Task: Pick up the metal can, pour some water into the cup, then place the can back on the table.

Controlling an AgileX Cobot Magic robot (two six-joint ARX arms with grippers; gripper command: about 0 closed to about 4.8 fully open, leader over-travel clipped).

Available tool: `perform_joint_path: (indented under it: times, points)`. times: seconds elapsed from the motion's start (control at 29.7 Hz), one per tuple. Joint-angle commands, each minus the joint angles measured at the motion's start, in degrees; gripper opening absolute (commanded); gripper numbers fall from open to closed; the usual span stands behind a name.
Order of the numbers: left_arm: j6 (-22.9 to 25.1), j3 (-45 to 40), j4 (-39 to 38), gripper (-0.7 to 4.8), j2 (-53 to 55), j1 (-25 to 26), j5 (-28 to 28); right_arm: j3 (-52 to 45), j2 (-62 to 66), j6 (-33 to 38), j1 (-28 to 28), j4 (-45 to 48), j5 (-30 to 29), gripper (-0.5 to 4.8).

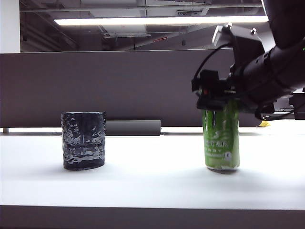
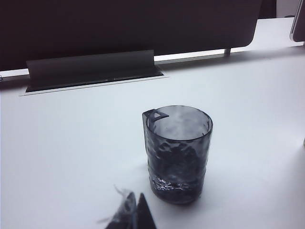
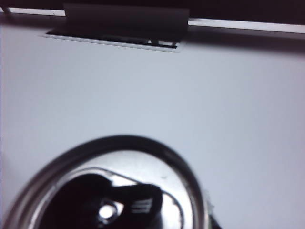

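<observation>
stage: pick-up, just starting | green can (image 1: 221,140) upright on bench (image 1: 152,186), unlifted | right gripper (image 1: 217,102) at can top – grip can't tell | left gripper (image 2: 131,214) near cup (image 2: 177,152), state can't tell | left: lift, pour, set back

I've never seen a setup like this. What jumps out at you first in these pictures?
The bright green can stands on the right of the white table, with the black right end effector over its top; whether it grips the can is not clear. On the left stands a dark dimpled cup, well apart from the can. The left end effector shows only as a dark tip near the cup.
</observation>
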Motion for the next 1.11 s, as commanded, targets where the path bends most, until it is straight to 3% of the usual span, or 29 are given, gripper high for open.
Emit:
perform_joint_path:
  times: [0.03,0.37,0.44,0.57,0.64,0.71,1.11]
  points:
    - [0.0,0.1,0.8,-0.05,0.0,0.1,0.0,0.3,2.8,0.0,0.2,3.3,0.0,2.92]
    - [0.0,0.1,0.8,-0.05,0.0,0.1,0.0,0.3,4.8,0.6,0.2,7.1,-0.2,3.17]
    - [0.0,0.1,0.8,-0.05,0.0,0.1,0.0,0.3,4.8,0.6,0.2,7.2,-0.2,3.63]
    - [0.0,0.1,0.8,-0.05,0.0,0.1,0.0,0.3,4.8,0.6,0.2,7.3,-0.2,3.89]
    - [0.0,0.1,0.8,-0.05,0.0,0.1,0.0,0.3,4.8,0.6,0.2,8.1,0.0,4.56]
    - [0.0,0.1,0.8,-0.05,0.0,0.1,0.0,0.3,4.8,0.6,0.2,9.6,0.0,4.79]
    - [0.0,0.1,0.8,-0.05,0.0,1.9,0.1,0.3,-1.2,0.4,0.2,14.5,0.6,4.79]
